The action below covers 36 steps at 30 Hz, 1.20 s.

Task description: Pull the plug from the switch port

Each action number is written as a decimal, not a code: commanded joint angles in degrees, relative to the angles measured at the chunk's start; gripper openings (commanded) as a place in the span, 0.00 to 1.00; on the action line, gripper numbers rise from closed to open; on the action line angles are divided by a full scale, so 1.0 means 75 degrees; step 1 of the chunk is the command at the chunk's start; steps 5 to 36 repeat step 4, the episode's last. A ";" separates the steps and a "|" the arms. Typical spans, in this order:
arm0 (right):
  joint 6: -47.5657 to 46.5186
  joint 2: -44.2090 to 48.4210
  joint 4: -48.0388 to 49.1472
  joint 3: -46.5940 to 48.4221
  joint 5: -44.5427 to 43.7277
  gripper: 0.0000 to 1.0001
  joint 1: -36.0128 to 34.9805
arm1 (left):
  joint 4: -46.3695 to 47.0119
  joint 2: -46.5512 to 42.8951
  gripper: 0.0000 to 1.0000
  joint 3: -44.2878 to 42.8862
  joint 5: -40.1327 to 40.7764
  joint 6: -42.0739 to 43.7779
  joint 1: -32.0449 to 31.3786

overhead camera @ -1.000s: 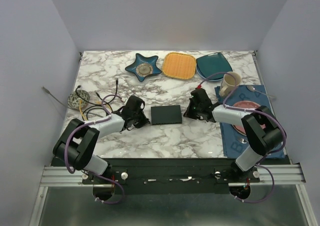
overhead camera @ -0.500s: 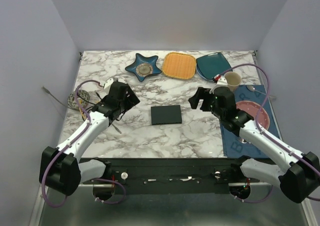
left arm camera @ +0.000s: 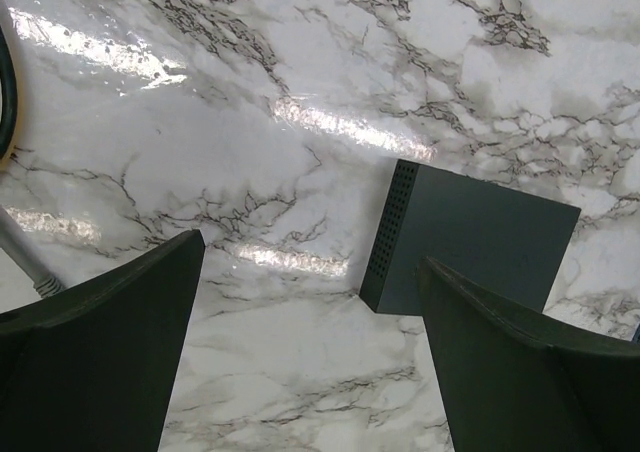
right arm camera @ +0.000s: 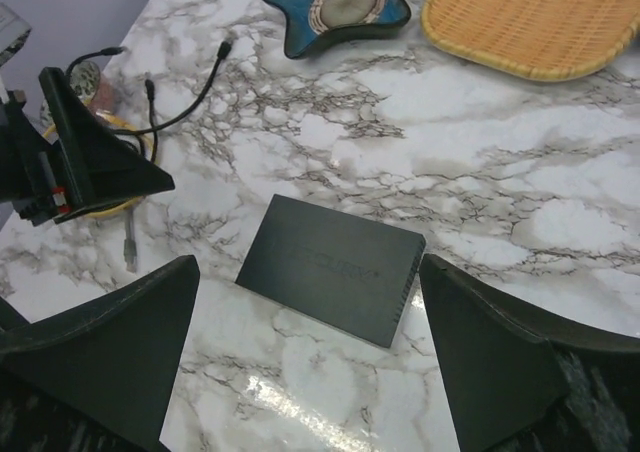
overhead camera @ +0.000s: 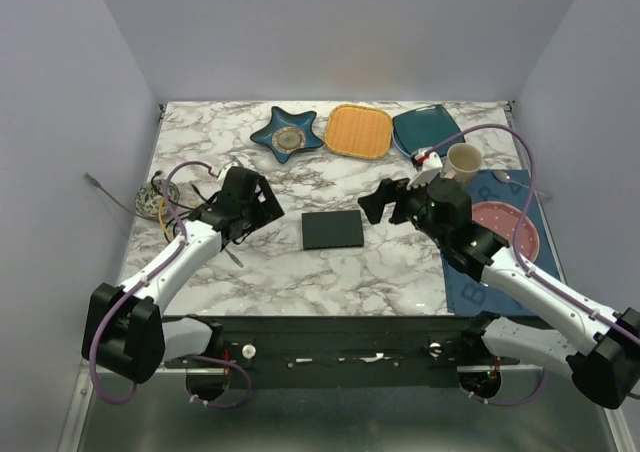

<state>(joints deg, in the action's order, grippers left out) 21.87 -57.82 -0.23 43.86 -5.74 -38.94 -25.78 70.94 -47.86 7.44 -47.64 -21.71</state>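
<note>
The switch point(overhead camera: 332, 229) is a flat black box lying on the marble at centre, also seen in the left wrist view point(left arm camera: 470, 237) and the right wrist view point(right arm camera: 335, 264). No cable runs into any edge of it that shows, and the plug is not visible at it. My left gripper point(overhead camera: 262, 204) hovers left of the switch, open, with bare marble between its fingers point(left arm camera: 310, 262). My right gripper point(overhead camera: 385, 207) hangs to the switch's right, open and pointed at it point(right arm camera: 308, 267). Neither gripper holds anything.
Loose black cables point(right arm camera: 190, 112) and a coiled bundle point(overhead camera: 160, 197) lie at the left, with a grey cable end point(right arm camera: 130, 252) nearby. A star dish point(overhead camera: 287, 135), orange tray point(overhead camera: 359, 130) and teal plate point(overhead camera: 428, 130) line the back. A cup point(overhead camera: 463, 160) and pink plate point(overhead camera: 505, 222) are on the right.
Both arms have risen from a folded pose beside the switch and reached out. Both grippers went from shut to open. The right gripper has since edged left toward the switch.
</note>
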 commanded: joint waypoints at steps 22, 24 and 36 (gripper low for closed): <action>-0.0208 -0.0107 -0.0286 0.0164 -0.0020 1.00 -0.0011 | 0.0496 -0.0891 0.99 0.0393 -0.0254 0.0515 0.0036; -0.0208 -0.0107 -0.0286 0.0164 -0.0020 1.00 -0.0011 | 0.0496 -0.0891 0.99 0.0393 -0.0254 0.0515 0.0036; -0.0208 -0.0107 -0.0286 0.0164 -0.0020 1.00 -0.0011 | 0.0496 -0.0891 0.99 0.0393 -0.0254 0.0515 0.0036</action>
